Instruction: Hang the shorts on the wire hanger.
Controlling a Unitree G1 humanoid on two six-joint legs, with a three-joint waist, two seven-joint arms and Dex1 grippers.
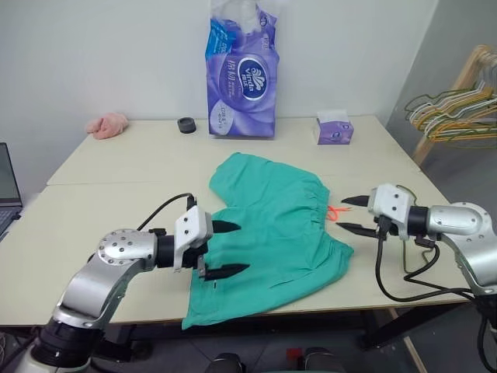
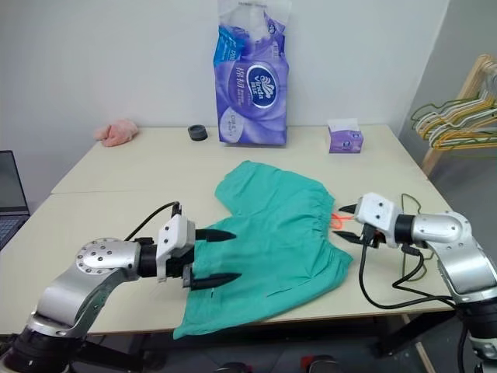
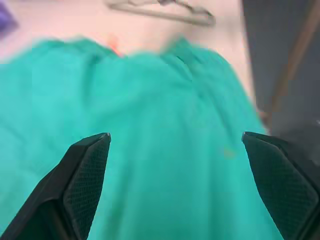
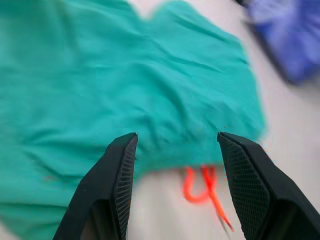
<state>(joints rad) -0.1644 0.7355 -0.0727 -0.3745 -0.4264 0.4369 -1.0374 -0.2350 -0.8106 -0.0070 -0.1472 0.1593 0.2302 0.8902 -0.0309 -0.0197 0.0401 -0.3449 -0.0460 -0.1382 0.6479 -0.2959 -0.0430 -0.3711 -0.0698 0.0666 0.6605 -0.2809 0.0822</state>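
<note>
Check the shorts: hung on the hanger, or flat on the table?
Flat. The shorts lie spread on the table, one hem drooping over its front edge; neither pincer holds them.

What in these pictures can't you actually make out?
- Hanger: blurred and cut by the left wrist view's edge; its hook can't be traced.
- Shorts: the near hem hangs over the table edge; no label can be made out.
- Laptop: cut off by the head view's edge.
</note>
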